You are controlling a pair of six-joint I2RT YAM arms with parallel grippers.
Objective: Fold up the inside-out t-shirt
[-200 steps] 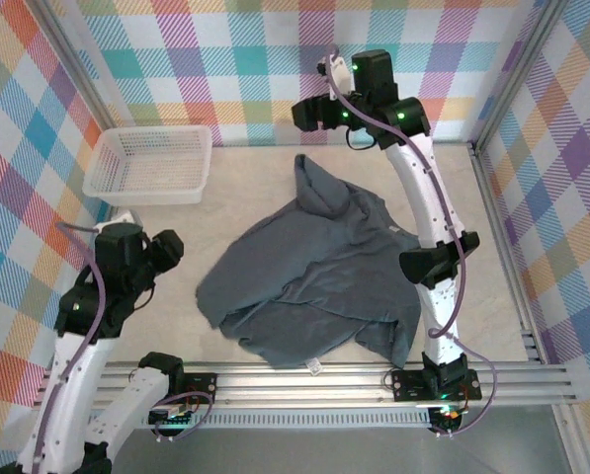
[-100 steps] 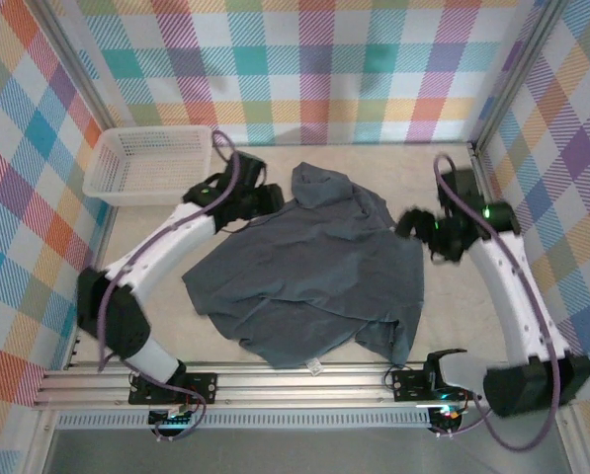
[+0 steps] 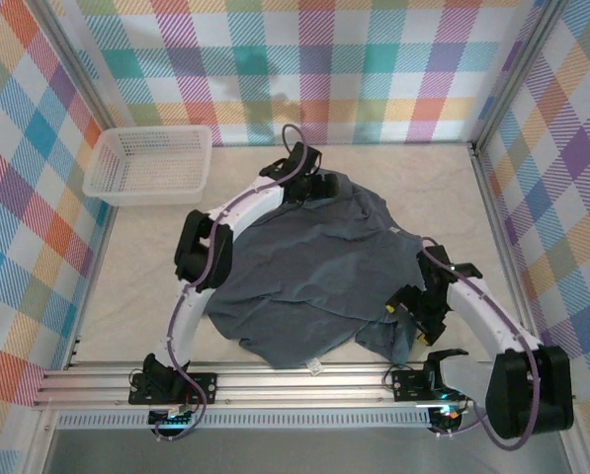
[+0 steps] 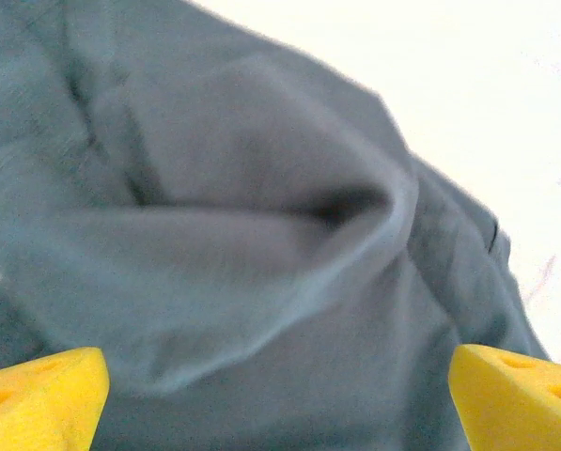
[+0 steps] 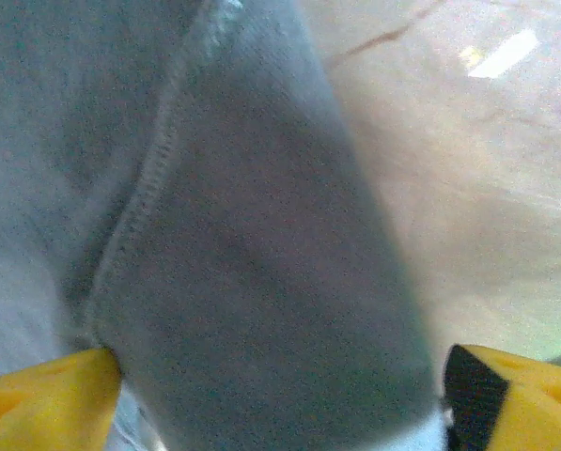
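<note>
1. Grey cloth first: the inside-out t-shirt (image 3: pixel 314 267) lies crumpled in the middle of the table (image 3: pixel 136 286) with its seams showing. It is well apart from the white basket (image 3: pixel 151 163) in the far left corner.
2. Its long way looks to run from the far side to the near side, a bit slanted. A bunched lump sits at the far end. A floppy flap lies at the near right corner.
3. The left gripper (image 3: pixel 312 188) is at the far lump. In its wrist view the shirt lies right under and ahead of the yellow fingers (image 4: pixel 36 399). They stand wide, with a soft fold in front of them, and they hold nothing.
4. The right gripper (image 3: pixel 401 314) is at the near right flap. Its yellow fingers (image 5: pixel 45 399) stand wide too, one on each side of a stitched hem. The cloth fills the gap, but it does not look pinched.
5. So both arms are at the shirt, one at each end of its long way — neither has far to go.
6. The left arm is stretched out long, from the near edge, over the shirt's left side, to the far end. The right arm is bent up tight, with its elbow out to the right and its hand turned back toward the shirt.
7. I think no fold is made yet — each hand needs to press down and close on its own bit of cloth first.
</note>
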